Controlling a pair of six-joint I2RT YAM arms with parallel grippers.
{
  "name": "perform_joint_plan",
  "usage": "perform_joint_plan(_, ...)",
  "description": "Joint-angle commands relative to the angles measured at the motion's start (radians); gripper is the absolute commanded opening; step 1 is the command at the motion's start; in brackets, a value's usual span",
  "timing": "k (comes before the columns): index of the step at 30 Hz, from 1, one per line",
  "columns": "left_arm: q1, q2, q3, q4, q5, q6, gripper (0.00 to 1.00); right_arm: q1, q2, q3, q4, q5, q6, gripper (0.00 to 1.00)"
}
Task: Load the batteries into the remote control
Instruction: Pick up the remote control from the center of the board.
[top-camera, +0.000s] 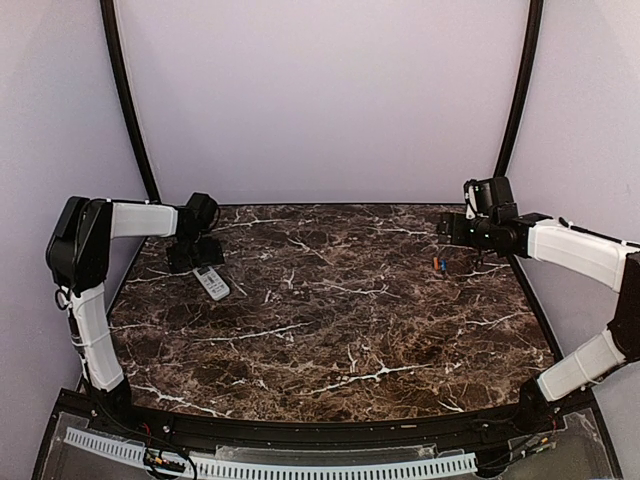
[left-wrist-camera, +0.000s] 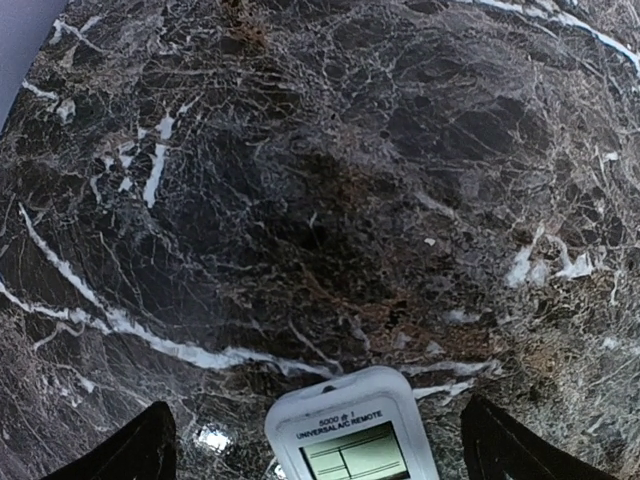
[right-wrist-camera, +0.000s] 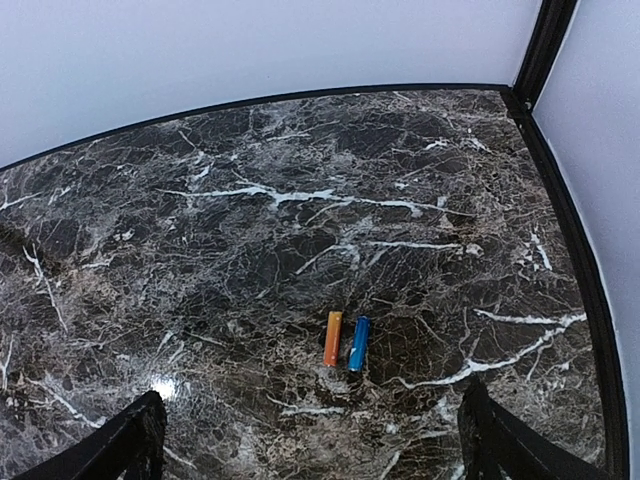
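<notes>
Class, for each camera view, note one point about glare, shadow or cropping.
Top external: soft, even light; the batteries look tiny. Left wrist: broad dark shadow across the table, small glare spot lower left, remote control cropped by the bottom edge. Right wrist: one glare spot lower left; batteries sharp.

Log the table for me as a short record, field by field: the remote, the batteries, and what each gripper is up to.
remote control: lies flat at the far left of the table, screen face up, battery bay not visible
batteries: two, one orange and one blue, side by side on the far right of the table, well apart from the remote control
left gripper: open, over the remote control, holding nothing
right gripper: open, empty, above the table just short of the batteries
loading: not yet done
</notes>
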Motion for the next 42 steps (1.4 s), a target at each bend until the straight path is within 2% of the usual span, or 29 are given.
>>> perform_joint_plan(1, 0.003, 0.012, -0.009, -0.058, 0.065, 0.034, 0.99, 0.009, -0.017, 0.007, -0.007, 0.040, -0.010, 0.99)
perform_joint_plan(8, 0.003, 0.035, -0.022, -0.039, 0.202, 0.090, 0.91, 0.009, -0.022, 0.011, -0.017, 0.054, -0.018, 0.99)
perform_joint_plan(17, 0.020, 0.075, -0.004, -0.075, 0.240, 0.086, 0.83, 0.009, -0.076, -0.033, 0.000, 0.100, -0.042, 0.99)
perform_joint_plan(19, 0.020, 0.074, -0.005, -0.076, 0.239, 0.084, 0.76, 0.008, -0.075, -0.032, 0.001, 0.106, -0.047, 0.99)
perform_joint_plan(22, 0.020, 0.069, -0.006, -0.082, 0.232, 0.080, 0.59, 0.009, -0.069, -0.021, -0.005, 0.109, -0.053, 0.99)
perform_joint_plan(28, 0.020, 0.038, -0.032, -0.058, 0.230, 0.080, 0.36, 0.008, -0.066, -0.006, -0.012, 0.098, -0.057, 0.99)
perform_joint_plan(30, 0.020, 0.018, -0.045, -0.047, 0.234, 0.084, 0.25, 0.010, -0.070, -0.001, -0.019, 0.088, -0.057, 0.99)
perform_joint_plan(32, 0.020, -0.020, -0.058, -0.039, 0.234, 0.086, 0.08, 0.010, -0.077, 0.005, -0.028, 0.072, -0.058, 0.99)
perform_joint_plan(33, 0.020, -0.035, -0.063, -0.036, 0.231, 0.084, 0.02, 0.010, -0.081, 0.009, -0.031, 0.058, -0.062, 0.99)
perform_joint_plan(37, 0.014, -0.164, -0.111, 0.044, 0.277, 0.084, 0.00, 0.010, -0.123, 0.024, -0.013, -0.093, -0.115, 0.99)
perform_joint_plan(42, -0.061, -0.455, -0.197, 0.302, 0.424, 0.115, 0.00, 0.039, -0.209, 0.068, 0.062, -0.532, -0.181, 0.99)
